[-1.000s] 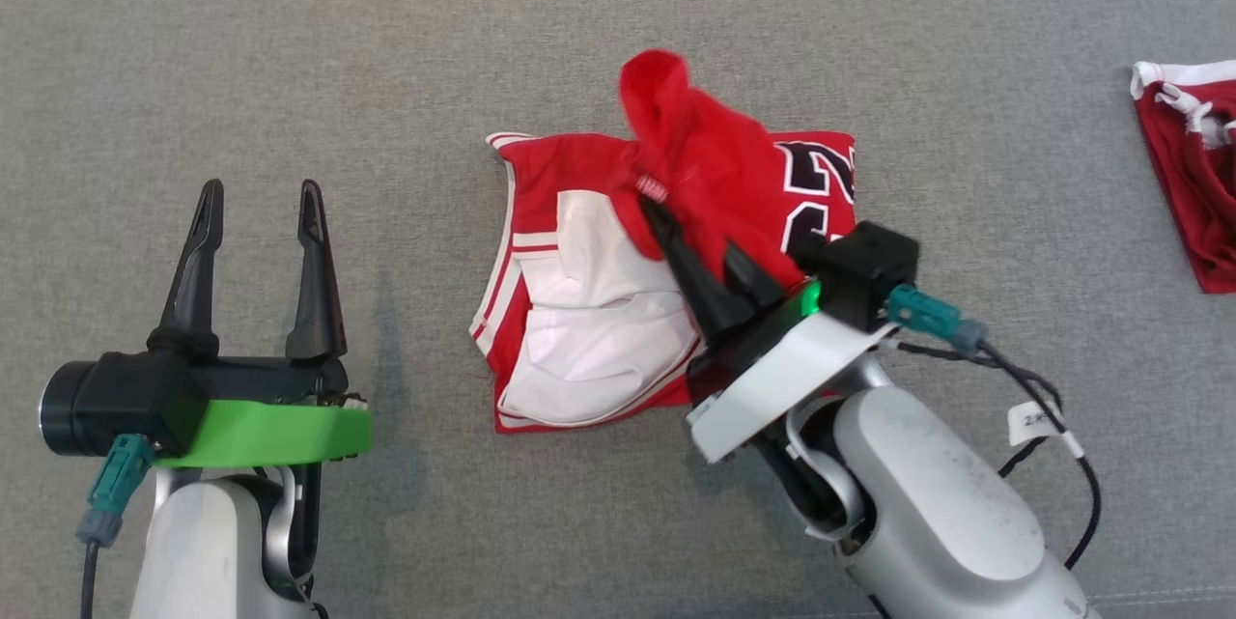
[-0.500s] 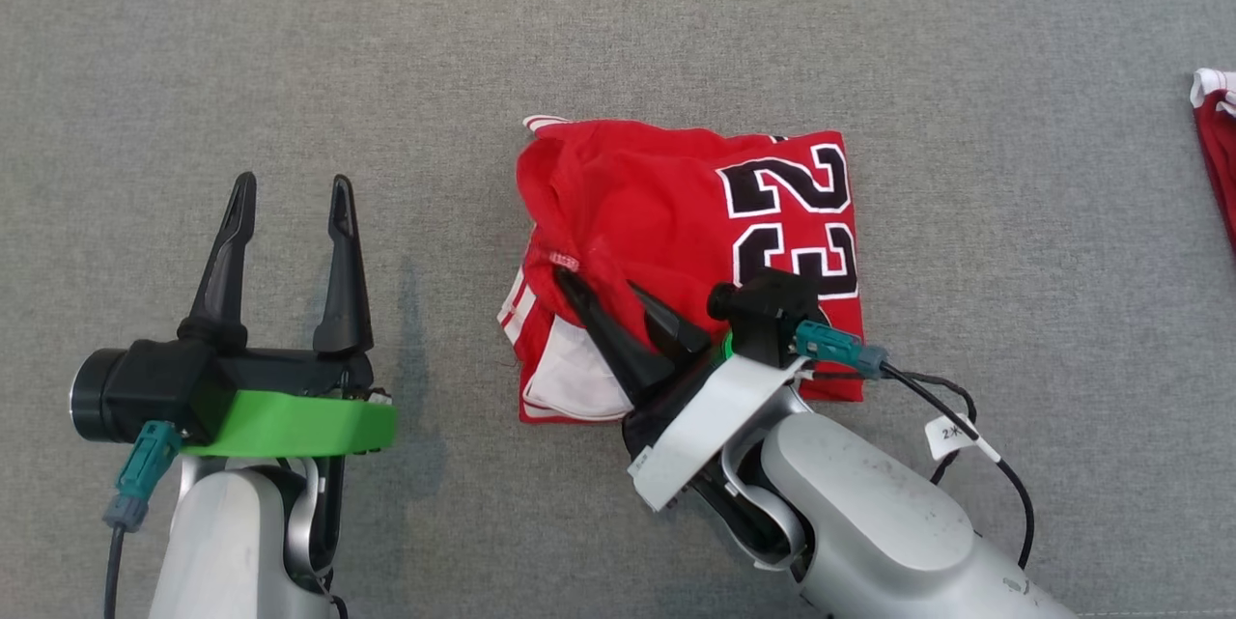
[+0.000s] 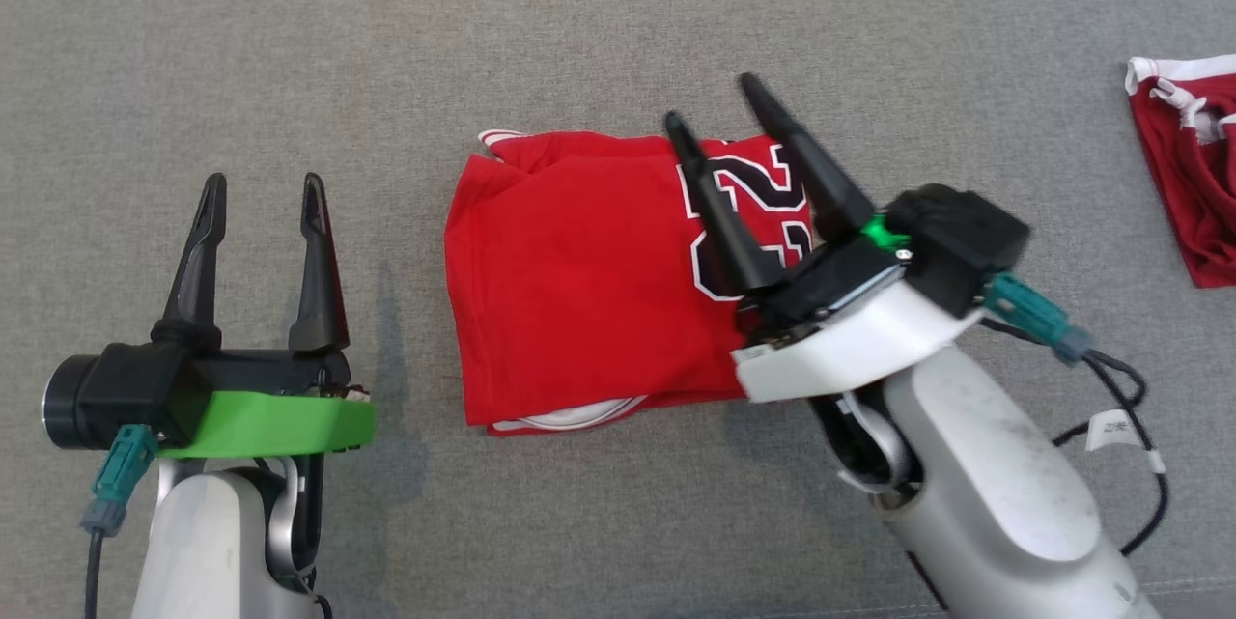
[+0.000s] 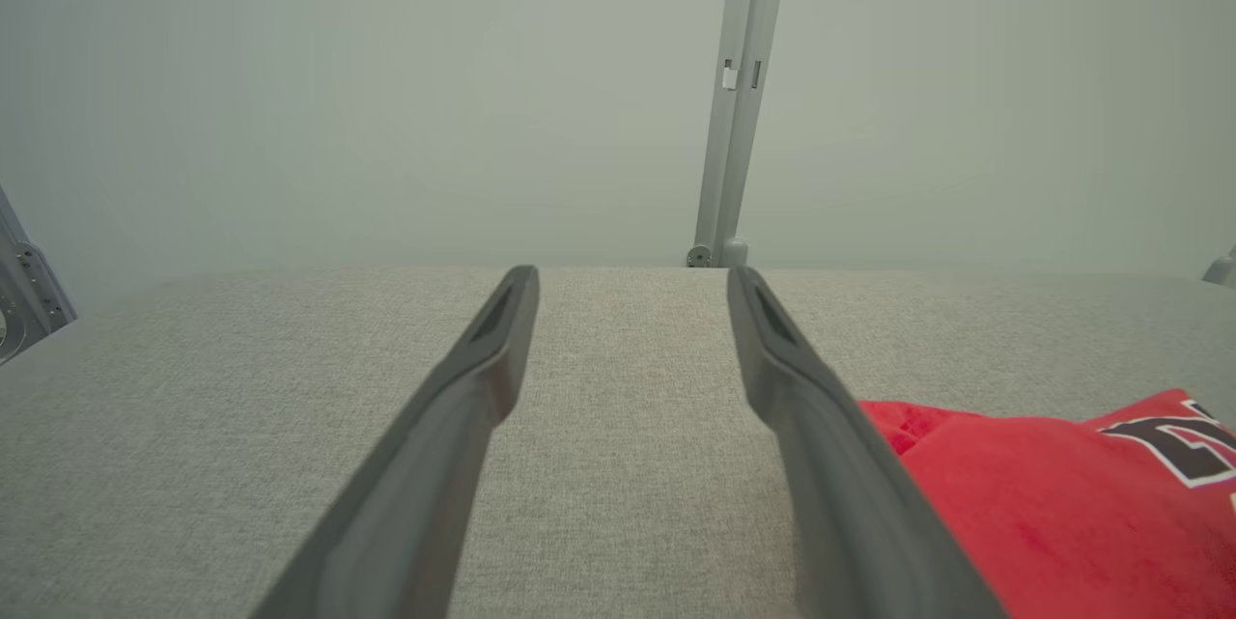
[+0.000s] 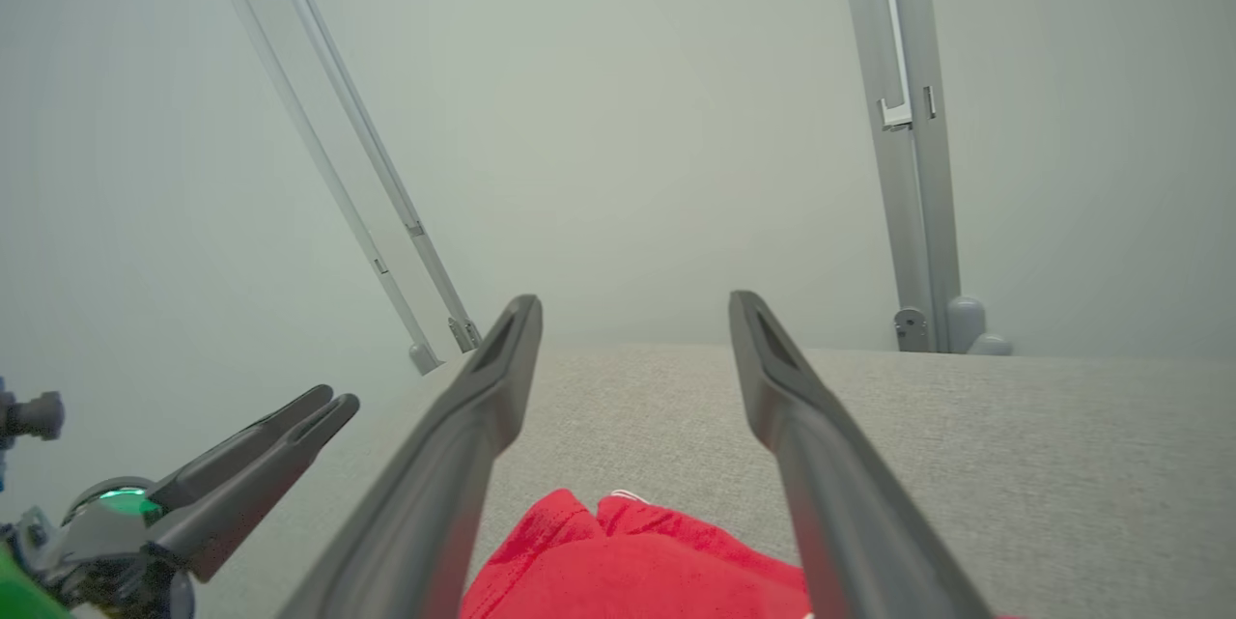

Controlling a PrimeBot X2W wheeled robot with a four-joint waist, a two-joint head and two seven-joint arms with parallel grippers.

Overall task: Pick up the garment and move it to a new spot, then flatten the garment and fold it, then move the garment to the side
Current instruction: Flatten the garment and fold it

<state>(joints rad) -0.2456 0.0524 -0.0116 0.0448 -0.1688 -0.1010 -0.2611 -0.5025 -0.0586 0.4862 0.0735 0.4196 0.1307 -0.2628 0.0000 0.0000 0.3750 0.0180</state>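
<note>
The garment (image 3: 570, 281), a red jersey with a black "23", lies folded flat on the grey cloth surface (image 3: 618, 20). A strip of white trim peeks out at its near edge. My right gripper (image 3: 713, 102) hangs open over the jersey's right part, its fingers crossing the number, with nothing between them. In the right wrist view the gripper (image 5: 632, 305) stands open above the red cloth (image 5: 628, 561). My left gripper (image 3: 263, 184) is open and apart from the jersey, to its left. In the left wrist view it (image 4: 632, 276) stands open, the jersey (image 4: 1043, 503) at the lower right.
A second, darker red garment with white trim (image 3: 1188, 184) lies at the right edge of the surface. Grey metal posts (image 4: 734, 117) (image 5: 903, 117) stand behind the far edge. A black cable (image 3: 1120, 407) loops beside my right forearm.
My right gripper has opened and let go of the folded-over red layer. That layer now lies flat over the white inside. The gripper has risen toward the jersey's far right; the camera shifted too.
</note>
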